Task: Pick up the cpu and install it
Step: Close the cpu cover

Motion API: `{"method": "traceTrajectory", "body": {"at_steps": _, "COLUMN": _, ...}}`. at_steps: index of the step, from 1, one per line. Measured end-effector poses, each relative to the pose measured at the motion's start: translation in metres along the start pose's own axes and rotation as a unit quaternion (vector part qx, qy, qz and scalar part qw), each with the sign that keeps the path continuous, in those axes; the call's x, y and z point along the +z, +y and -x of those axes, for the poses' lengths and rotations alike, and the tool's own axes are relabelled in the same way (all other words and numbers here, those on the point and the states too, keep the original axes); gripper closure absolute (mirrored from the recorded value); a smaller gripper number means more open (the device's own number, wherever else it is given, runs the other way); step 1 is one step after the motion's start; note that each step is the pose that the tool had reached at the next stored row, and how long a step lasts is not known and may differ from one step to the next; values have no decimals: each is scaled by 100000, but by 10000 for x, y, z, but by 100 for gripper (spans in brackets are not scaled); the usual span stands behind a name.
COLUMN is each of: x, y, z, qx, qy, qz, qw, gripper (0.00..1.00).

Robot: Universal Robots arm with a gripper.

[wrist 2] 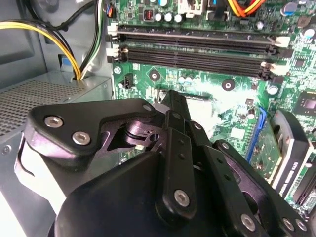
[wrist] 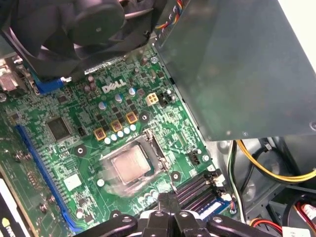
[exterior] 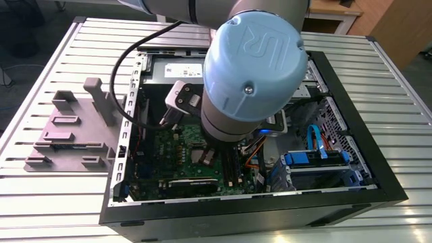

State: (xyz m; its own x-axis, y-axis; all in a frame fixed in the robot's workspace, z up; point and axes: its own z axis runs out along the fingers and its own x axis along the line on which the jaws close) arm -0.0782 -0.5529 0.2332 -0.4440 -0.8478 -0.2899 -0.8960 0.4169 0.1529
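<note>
Inside the open computer case (exterior: 351, 197), the cpu (wrist: 131, 164) apparently sits already in its motherboard (wrist: 74, 143) socket. The gripper (wrist 2: 174, 101) hovers just above it; whether it's open, I cannot tell. The chip looks light, stiff, fragile: edges only

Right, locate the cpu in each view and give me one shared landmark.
Exterior view: cpu is likely the pale square under the arm, hard to tell.
First wrist view: cpu is the silver square seated mid-board.
Second wrist view: cpu is the glare-lit patch past the gripper, mostly hidden.
Landmark: the black memory slots beside it.
</note>
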Motion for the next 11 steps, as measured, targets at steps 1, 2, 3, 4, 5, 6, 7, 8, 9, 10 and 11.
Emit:
{"method": "traceTrajectory", "body": {"at_steps": 1, "x": 0, "y": -9, "z": 4, "qx": 0, "qy": -22, "qz": 13, "qw": 100000, "gripper": 89}}
{"method": "traceTrajectory", "body": {"at_steps": 2, "x": -1, "y": -18, "z": 8, "qx": 0, "qy": -43, "qz": 23, "qw": 100000, "gripper": 89}}
{"method": "traceTrajectory", "body": {"at_steps": 3, "x": -1, "y": -26, "z": 12, "qx": -1, "qy": -70, "qz": 35, "qw": 100000, "gripper": 89}}
{"method": "traceTrajectory", "body": {"at_steps": 4, "x": -1, "y": -31, "z": 14, "qx": -1, "qy": -81, "qz": 45, "qw": 100000, "gripper": 89}}
{"method": "traceTrajectory", "body": {"at_steps": 5, "x": -1, "y": -31, "z": 15, "qx": 1, "qy": -90, "qz": 45, "qw": 100000, "gripper": 89}}
{"method": "traceTrajectory", "body": {"at_steps": 6, "x": 0, "y": -31, "z": 15, "qx": 5, "qy": -96, "qz": 46, "qw": 100000, "gripper": 89}}
{"method": "traceTrajectory", "body": {"at_steps": 7, "x": 1, "y": -31, "z": 16, "qx": 3, "qy": -105, "qz": 47, "qw": 100000, "gripper": 89}}
{"method": "traceTrajectory", "body": {"at_steps": 8, "x": 2, "y": -31, "z": 18, "qx": 1, "qy": -101, "qz": 48, "qw": 100000, "gripper": 89}}
{"method": "traceTrajectory", "body": {"at_steps": 9, "x": 2, "y": -30, "z": 20, "qx": -5, "qy": -91, "qz": 48, "qw": 100000, "gripper": 89}}
{"method": "traceTrajectory", "body": {"at_steps": 10, "x": 5, "y": -28, "z": 24, "qx": -2, "qy": -91, "qz": 47, "qw": 100000, "gripper": 89}}
{"method": "traceTrajectory", "body": {"at_steps": 11, "x": 8, "y": -25, "z": 29, "qx": -2, "qy": -97, "qz": 48, "qw": 100000, "gripper": 89}}
